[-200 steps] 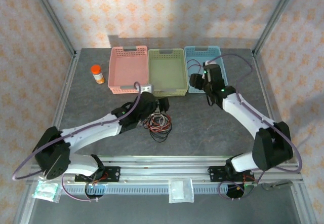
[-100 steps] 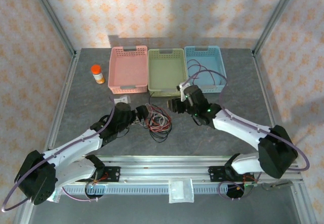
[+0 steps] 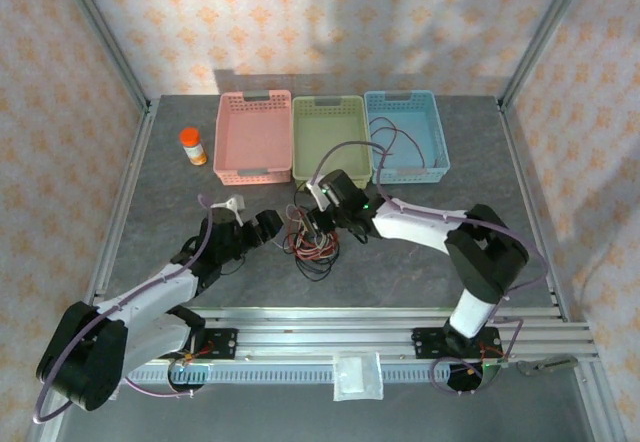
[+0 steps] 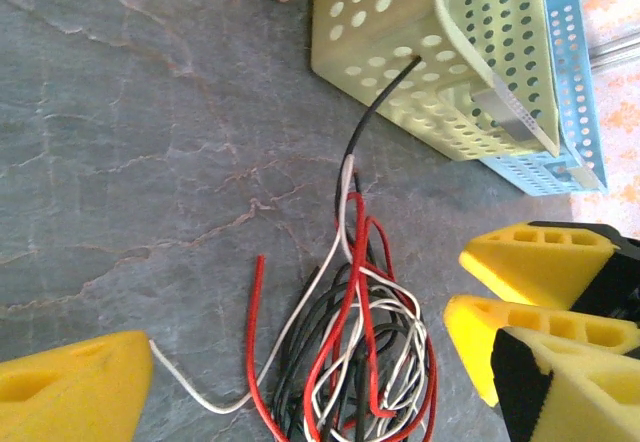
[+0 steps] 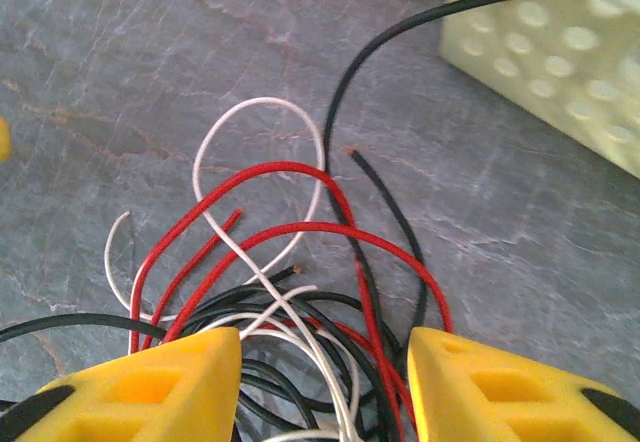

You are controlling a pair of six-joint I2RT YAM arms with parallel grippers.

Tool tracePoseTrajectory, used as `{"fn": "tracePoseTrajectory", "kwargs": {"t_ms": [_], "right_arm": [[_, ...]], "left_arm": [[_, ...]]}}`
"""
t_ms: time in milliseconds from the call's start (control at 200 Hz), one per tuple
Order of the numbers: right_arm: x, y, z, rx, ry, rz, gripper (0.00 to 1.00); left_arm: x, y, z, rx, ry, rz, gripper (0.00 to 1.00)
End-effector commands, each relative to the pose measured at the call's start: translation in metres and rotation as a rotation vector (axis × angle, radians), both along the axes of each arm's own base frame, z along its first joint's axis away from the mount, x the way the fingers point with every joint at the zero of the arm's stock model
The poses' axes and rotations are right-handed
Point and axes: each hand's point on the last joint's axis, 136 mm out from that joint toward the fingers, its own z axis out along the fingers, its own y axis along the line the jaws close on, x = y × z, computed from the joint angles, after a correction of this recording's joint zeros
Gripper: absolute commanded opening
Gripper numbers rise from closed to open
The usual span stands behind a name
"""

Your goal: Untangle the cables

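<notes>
1. Top external view: the cables [image 3: 312,246] lie in one tangle on the desk [image 3: 170,212], just near of the green basket [image 3: 330,142], with an end effector on either side.
2. The left end effector [image 3: 268,224] sits just left of the tangle. The right end effector [image 3: 321,222] is over the tangle's far edge and looks the nearer of the two.
3. In the left wrist view, the left end effector [image 4: 322,367] gapes wide with the cables [image 4: 350,362] lying loose between its fingers. It holds nothing.
4. In the right wrist view, the right end effector [image 5: 322,347] stands about half open, straddling the thick of the cables [image 5: 290,312]. Wires run between its fingers, but none looks pinched.
5. The tangle runs near to far. A black wire [image 4: 385,92] stretches from its far end to the green basket's wall, and loose red and white ends trail off to the left.
6. With one end effector at each side, the coming move likely depends on each taking a different wire and drawing left and right, across that long axis.
</notes>
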Motion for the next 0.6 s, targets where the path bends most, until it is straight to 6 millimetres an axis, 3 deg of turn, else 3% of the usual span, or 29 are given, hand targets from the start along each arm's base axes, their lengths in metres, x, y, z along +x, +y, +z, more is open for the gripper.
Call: {"fn": "tracePoseTrajectory", "kwargs": {"t_ms": [0, 596], "right_arm": [[-0.003, 0.007, -0.006, -0.034, 0.023, 0.057, 0.47], [0.007, 0.016, -0.033, -0.132, 0.033, 0.099, 0.34]], "left_arm": [[0.0, -0.005, 0.007, -0.062, -0.029, -0.019, 0.89], [0.003, -0.006, 0.006, -0.015, -0.018, -0.045, 0.88]]}}
